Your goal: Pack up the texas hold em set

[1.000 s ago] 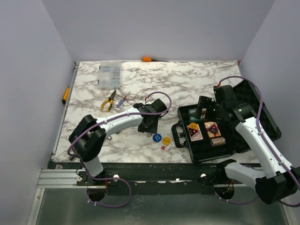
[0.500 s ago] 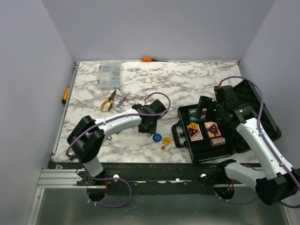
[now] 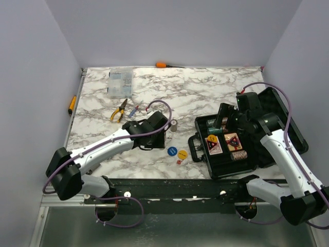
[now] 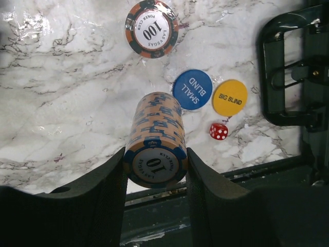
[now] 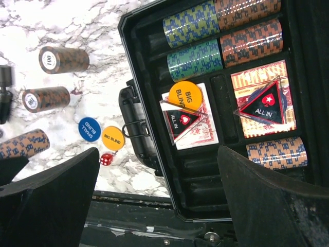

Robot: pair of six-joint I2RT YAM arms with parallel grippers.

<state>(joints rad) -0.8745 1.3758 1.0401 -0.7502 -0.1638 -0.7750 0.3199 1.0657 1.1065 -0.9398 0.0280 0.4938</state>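
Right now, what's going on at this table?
The left fingers grip a chip stack held upright. The right fingers hang wide open and empty above the open black case, which already holds rows of chips and two card decks. Out on the marble are a 100 stack, a second stack, the blue disc, the yellow disc and the red die.

Left arm (image 3: pixel 103 146) swung back leftward, jaws closed on chip stack (image 4: pixel 156 139); upright stack (image 3: pixel 174 125) uncovered.
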